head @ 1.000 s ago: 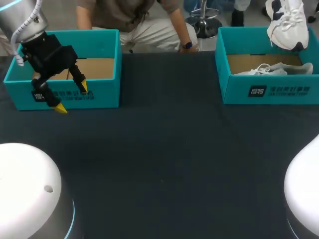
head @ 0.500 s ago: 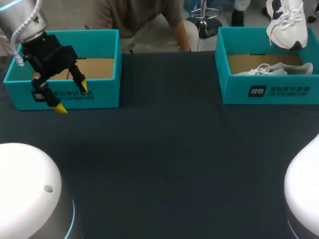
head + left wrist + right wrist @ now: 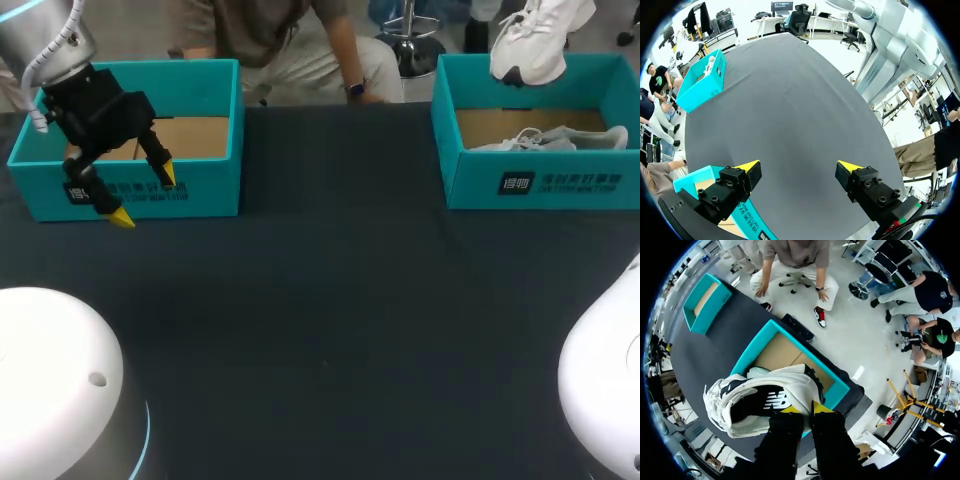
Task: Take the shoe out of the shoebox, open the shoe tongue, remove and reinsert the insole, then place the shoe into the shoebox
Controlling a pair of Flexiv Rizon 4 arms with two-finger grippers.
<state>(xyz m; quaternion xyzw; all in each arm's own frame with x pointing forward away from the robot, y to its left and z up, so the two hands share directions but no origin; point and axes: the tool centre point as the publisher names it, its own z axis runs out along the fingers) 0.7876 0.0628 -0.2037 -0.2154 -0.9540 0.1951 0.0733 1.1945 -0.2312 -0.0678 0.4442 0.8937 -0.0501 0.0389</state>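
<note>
Head view shows the white shoe (image 3: pixel 530 40) hanging in the air above the right shoebox (image 3: pixel 470 182), clear of its rim; a second white shoe (image 3: pixel 548 139) lies inside that box on the cardboard floor; I judge this to be the first step, taking the shoe out, nearly done. In the right wrist view the right gripper (image 3: pixel 807 411) is clamped on the shoe's near edge, one yellow tip on each side of the upper, with the shoe lying on its side ahead of the fingers and the open box below it; holding by the edge probably leaves the tongue and the opening free for the other arm, though which part of the collar is pinched I cannot tell. The left gripper (image 3: pixel 145 195) hovers over the front wall of the left shoebox (image 3: pixel 215 190), well apart from the shoe, its fingers spread wide with nothing between them; that looks like a waiting pose. The dark desk (image 3: pixel 330 300) between the boxes seems the likely place to set the shoe down.
</note>
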